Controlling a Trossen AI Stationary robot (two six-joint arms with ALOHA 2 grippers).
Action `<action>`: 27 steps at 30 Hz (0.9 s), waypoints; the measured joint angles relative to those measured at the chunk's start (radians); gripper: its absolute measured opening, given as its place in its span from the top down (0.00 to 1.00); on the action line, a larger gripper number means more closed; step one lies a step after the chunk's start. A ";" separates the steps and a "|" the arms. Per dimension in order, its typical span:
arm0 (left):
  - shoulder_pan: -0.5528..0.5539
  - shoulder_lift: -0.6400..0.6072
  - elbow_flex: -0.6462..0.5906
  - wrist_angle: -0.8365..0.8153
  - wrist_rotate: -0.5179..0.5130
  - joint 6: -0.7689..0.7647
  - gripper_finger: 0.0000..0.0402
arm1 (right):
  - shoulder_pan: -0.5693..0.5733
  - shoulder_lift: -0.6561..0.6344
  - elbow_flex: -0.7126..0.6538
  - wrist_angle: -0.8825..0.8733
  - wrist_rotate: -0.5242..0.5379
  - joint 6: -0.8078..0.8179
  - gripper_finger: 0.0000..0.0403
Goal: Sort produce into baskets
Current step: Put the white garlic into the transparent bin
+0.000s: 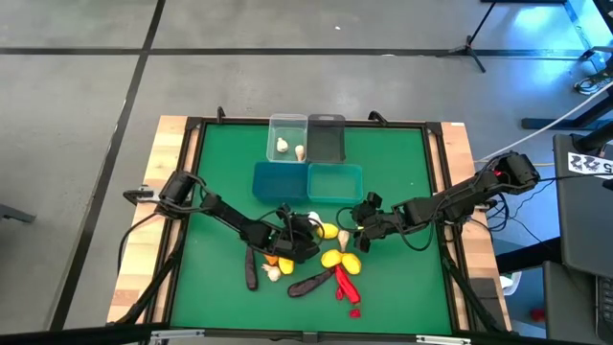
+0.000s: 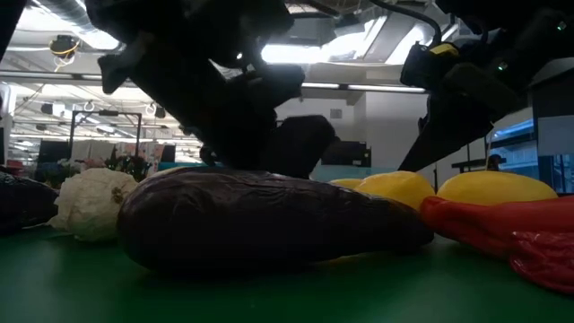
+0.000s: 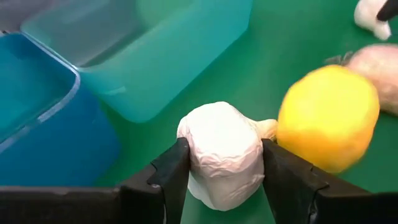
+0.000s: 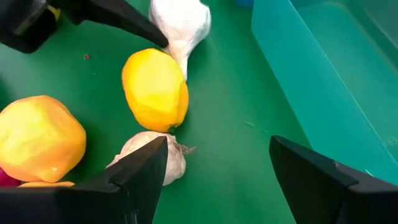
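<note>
My left gripper (image 1: 308, 226) is shut on a white garlic bulb (image 3: 221, 155) just in front of the blue basket (image 1: 280, 180) and the teal basket (image 1: 335, 180). A yellow lemon (image 3: 328, 118) lies right beside the bulb. My right gripper (image 4: 227, 180) is open and empty, low over the mat, with another garlic bulb (image 4: 152, 158) by one finger and a lemon (image 4: 155, 90) ahead of it. The clear basket (image 1: 285, 137) holds two garlic pieces. The dark grey basket (image 1: 327, 137) stands beside it. My left gripper pinches the garlic bulb's two rounded sides (image 3: 189, 158) between its two fingers, with the bulb's body bulging out ahead of them. The fingers (image 4: 118, 18) come at it slanting down from the table's left. Whether the bulb is clear of the mat, I cannot tell.
Near the table's front lie two dark eggplants (image 1: 251, 268) (image 1: 311, 283), red chilies (image 1: 345, 283), three more lemons (image 1: 340, 261), a garlic bulb (image 1: 275, 273) and an orange piece (image 1: 273, 259). Bare green mat lies at the far left and far right.
</note>
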 joint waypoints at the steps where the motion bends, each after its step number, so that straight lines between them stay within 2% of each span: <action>1: -0.001 -0.012 0.000 -0.008 0.000 0.000 0.58 | 0.000 0.000 0.000 0.000 0.000 0.000 0.30; 10: 0.002 -0.132 0.000 -0.064 -0.034 0.042 0.58 | 0.000 0.000 0.000 0.001 0.002 0.000 0.30; 18: 0.021 -0.276 0.000 -0.065 -0.165 0.199 0.58 | 0.000 0.000 0.000 0.000 0.003 0.000 0.30; 23: 0.109 -0.379 0.000 -0.068 -0.203 0.394 0.58 | 0.000 0.000 0.000 0.000 0.003 0.000 0.30; 27: 0.236 -0.438 0.000 -0.110 -0.163 0.486 0.58 | 0.000 0.000 0.000 0.000 0.003 0.000 0.30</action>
